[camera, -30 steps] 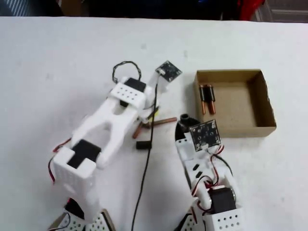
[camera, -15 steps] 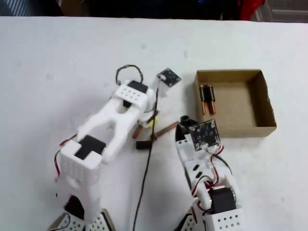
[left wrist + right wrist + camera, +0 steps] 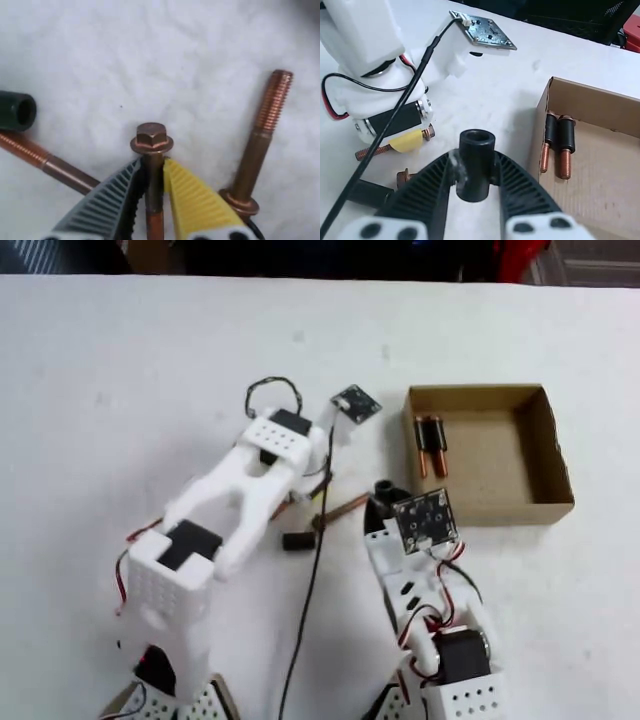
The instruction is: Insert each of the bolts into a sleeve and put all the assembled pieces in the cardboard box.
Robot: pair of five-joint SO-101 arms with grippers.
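Note:
My left gripper (image 3: 153, 165) is shut on a copper bolt (image 3: 151, 140), whose hex head sticks out past the grey and yellow fingertips. In the high view this gripper (image 3: 306, 495) sits low over the table, left of the cardboard box (image 3: 555, 455). My right gripper (image 3: 475, 162) is shut on an upright black sleeve (image 3: 476, 165), with the sleeve (image 3: 382, 490) just left of the box's near-left corner. Two assembled pieces (image 3: 430, 445) lie side by side inside the box. Two loose bolts (image 3: 260, 140) (image 3: 47, 161) and a loose sleeve (image 3: 15, 110) lie on the table.
The left arm's black cable (image 3: 312, 570) runs down the table between the two arms. A spare sleeve (image 3: 297, 540) and a bolt (image 3: 345, 506) lie between the grippers. The box's cardboard wall (image 3: 542, 125) stands just beside the held sleeve.
The left arm has shifted slightly right, toward the right arm, with the bolt in its gripper. The loose bolt between the arms has turned a little. The right arm has kept still.

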